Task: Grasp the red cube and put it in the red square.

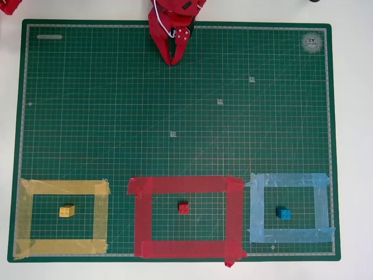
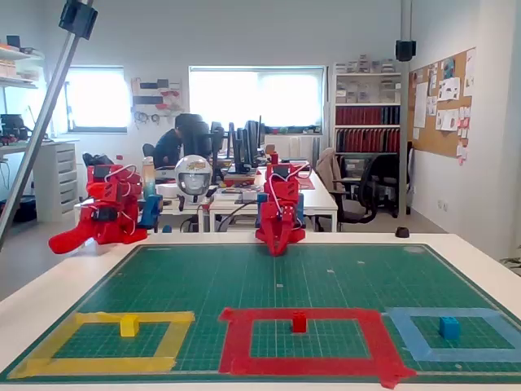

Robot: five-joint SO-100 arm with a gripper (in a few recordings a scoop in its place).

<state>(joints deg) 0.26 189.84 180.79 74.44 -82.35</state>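
The red cube (image 1: 183,208) sits on the green cutting mat (image 1: 175,105) inside the red square (image 1: 140,216), roughly at its middle and clear of the tape on every side; the fixed view shows the same, with the cube (image 2: 299,322) standing upright within the frame (image 2: 236,338). To the left in the overhead view a yellow cube (image 1: 66,211) lies inside a yellow tape frame (image 1: 64,187), and to the right a blue cube (image 1: 283,213) lies inside a light-blue tape frame (image 1: 291,179).

The pincer (image 1: 173,60) is at the far edge of the mat, well apart from all three cubes, its tips drawn together to a point and holding nothing. In the fixed view it (image 2: 277,248) points down at the mat near the arm's base on the worktop (image 2: 49,293).

Judged from this layout, the placing appears already done, with the arm parked, since the cube lies where the task wants it. If a grasp were nonetheless called for, the arm would have to reach across nearly the whole mat, spread its fingers and come down squarely over the small brick.
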